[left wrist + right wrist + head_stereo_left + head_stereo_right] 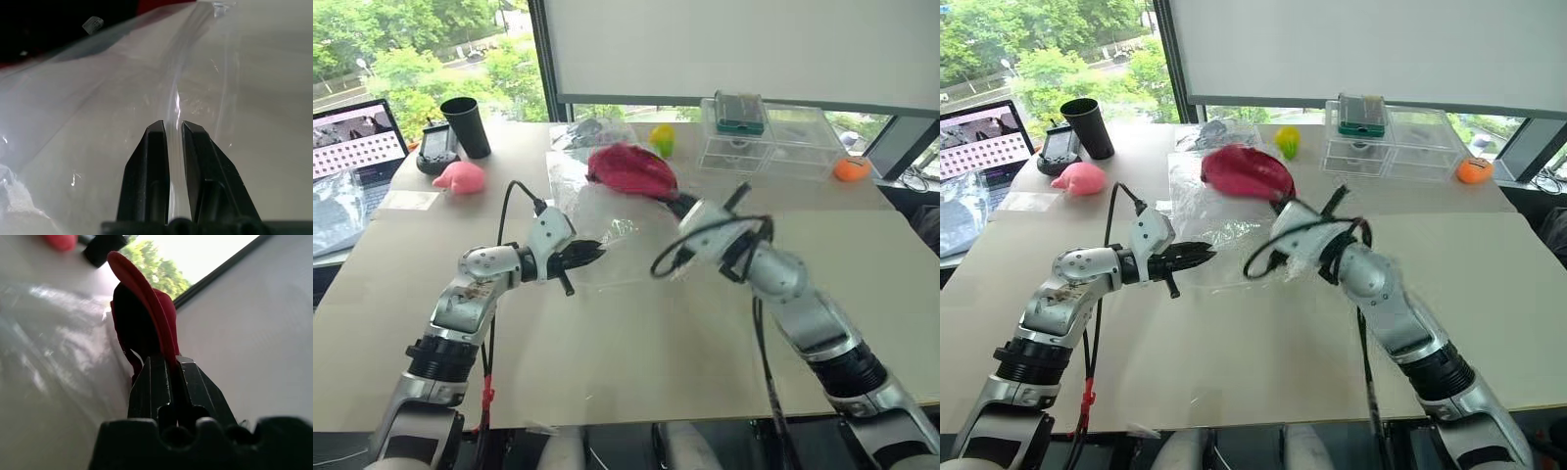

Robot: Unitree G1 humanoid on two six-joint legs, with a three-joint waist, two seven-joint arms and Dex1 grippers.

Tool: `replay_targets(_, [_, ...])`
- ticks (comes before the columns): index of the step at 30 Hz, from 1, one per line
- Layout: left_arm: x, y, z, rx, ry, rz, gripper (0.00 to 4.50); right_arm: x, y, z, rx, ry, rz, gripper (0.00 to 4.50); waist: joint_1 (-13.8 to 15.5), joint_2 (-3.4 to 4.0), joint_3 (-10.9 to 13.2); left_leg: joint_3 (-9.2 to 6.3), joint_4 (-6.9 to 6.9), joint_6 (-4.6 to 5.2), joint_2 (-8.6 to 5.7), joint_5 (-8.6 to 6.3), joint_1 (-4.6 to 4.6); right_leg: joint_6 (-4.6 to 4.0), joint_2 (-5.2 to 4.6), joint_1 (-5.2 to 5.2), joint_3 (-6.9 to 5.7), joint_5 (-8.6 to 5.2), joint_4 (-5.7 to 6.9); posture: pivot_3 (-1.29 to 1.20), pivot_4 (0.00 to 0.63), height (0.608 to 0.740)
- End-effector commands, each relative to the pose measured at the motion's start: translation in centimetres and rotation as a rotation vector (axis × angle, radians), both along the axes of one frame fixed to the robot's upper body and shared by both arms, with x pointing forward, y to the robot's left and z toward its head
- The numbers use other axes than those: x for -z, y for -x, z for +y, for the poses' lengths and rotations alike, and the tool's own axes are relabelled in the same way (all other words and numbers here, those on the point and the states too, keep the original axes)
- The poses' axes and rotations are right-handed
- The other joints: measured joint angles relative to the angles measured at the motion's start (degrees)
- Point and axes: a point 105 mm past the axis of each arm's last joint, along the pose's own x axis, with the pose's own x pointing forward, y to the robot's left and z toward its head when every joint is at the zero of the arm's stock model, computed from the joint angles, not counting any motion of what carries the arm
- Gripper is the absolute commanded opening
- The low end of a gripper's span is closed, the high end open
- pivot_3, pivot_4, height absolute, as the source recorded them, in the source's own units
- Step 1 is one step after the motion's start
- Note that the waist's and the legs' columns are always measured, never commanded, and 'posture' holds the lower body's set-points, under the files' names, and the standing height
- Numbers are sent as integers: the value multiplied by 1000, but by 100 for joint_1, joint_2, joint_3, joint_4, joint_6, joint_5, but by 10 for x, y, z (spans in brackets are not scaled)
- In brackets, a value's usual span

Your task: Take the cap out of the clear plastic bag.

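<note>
Nearest to you, your left gripper [590, 252] hangs just above the table [636, 362] with its fingers pressed together on a fold of the clear plastic bag [597, 220]; the left wrist view shows that thin strip of film [175, 161] running up between the two black fingers. Across from it, at about the same depth, your right gripper [1285, 208] points forward and toward your left, its fingers closed on the brim of the cap [146, 308], as the right wrist view shows the red edge caught between them.

The bag lies spread and crinkled on the table between the two grippers and stretches away from you. The cap [631, 169] is held up in the air over the bag, dark red, bunched up, just beyond the right gripper; whether it is wholly clear of the plastic you cannot tell.

Farther off on your left lie a pink plush toy [460, 176], a small black device [437, 147], a black cup [467, 126] and an open laptop [357, 142]. Behind the cap there is a smaller clear bag [592, 130] and a yellow-green toy [663, 139]. On the far right stand clear plastic boxes [773, 142], with an orange ball [851, 168] beside them.
</note>
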Motion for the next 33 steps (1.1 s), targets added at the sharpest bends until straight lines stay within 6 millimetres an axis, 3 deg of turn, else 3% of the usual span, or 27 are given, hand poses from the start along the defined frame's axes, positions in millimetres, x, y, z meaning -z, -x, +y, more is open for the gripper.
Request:
replay_targets(1, [-9, -1, 4, -13, 12, -45, 549, 40, 2, 1, -52, 225, 50, 28, -3, -1, 0, 0, 0, 0, 1, 0, 0, -1, 0, 0, 0, 0, 0, 0, 150, 740])
replay_targets(8, [-9, 0, 8, -42, 22, -54, 549, 75, 13, 29, -131, 177, 271, 28, -74, -2, -1, -1, 0, 0, 4, 0, 15, -21, 4, 9, 3, 13, 6, 0, 150, 740])
replay_targets(13, [-9, 1, 10, -60, 28, -61, 549, 86, 11, 43, -128, 125, 359, 28, -62, -3, -1, 0, 1, 0, 6, 0, 38, -14, 7, 26, 4, 8, 11, 0, 150, 740])
replay_targets(21, [-12, 4, 19, -88, 43, -68, 549, 104, 13, 36, -65, 96, 471, 28, -40, -3, -3, -1, 1, 0, 6, 0, 40, -20, 7, 28, 3, 12, 12, 0, 150, 740])
replay_targets(29, [-10, 9, 27, -135, 55, -71, 549, 110, 32, 32, -82, 43, 689, 2752, -32, -6, -4, -1, 1, -1, 7, 0, 40, -18, 6, 29, 2, 11, 11, 0, 150, 740])
replay_targets(33, [-7, 14, 33, -146, 52, -59, 549, 91, 43, 29, -133, -40, 808, 2889, -36, -6, -4, -1, 1, -1, 7, 0, 39, -6, 6, 28, 1, 4, 11, 0, 150, 740])
